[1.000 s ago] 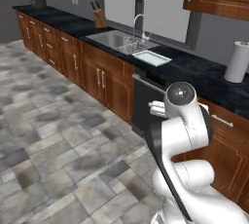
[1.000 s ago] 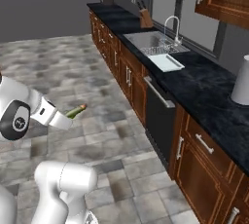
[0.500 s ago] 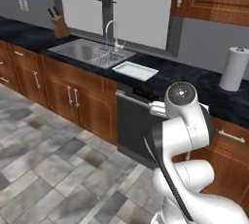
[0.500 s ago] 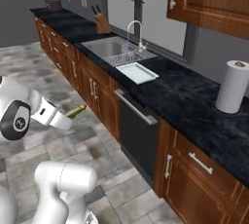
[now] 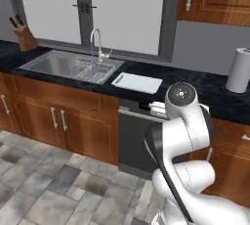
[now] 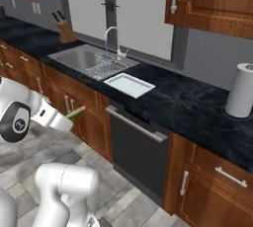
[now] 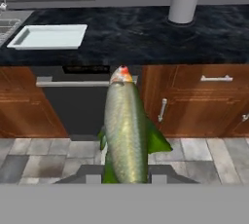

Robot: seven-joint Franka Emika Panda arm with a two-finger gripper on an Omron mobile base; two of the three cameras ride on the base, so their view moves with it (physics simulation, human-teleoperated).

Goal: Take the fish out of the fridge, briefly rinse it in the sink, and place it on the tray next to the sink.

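Gripper pinched shut on the fish, jaws pressed against its tail end; fish points straight ahead from the hand, olive-green body, reddish spot at the nose. In the right base view the fish sticks out from the hand at the left, in the air over the floor, well short of the counter.

No brand, label or readable writing anywhere.

Past the fish: black dishwasher front with a grey bar handle, brown wooden cabinets on both sides. On the dark counter above sits the tray, pale, low rim, lying flat just beside the sink. The sink has a wire rack in the basin nearest the tray and a curved chrome faucet behind. White paper towel roll stands upright on the counter, well apart from the tray on the far side from the sink. Knife block beyond the sink on the counter. Window behind the faucet, upper cabinet to the side.

Versus half a second ago: the whole scene has shifted in both base views, so the camera moved with the base; counter, tray and sink now sit closer and more head-on. Grip on the fish unchanged, fish in the same spot relative to the arm.
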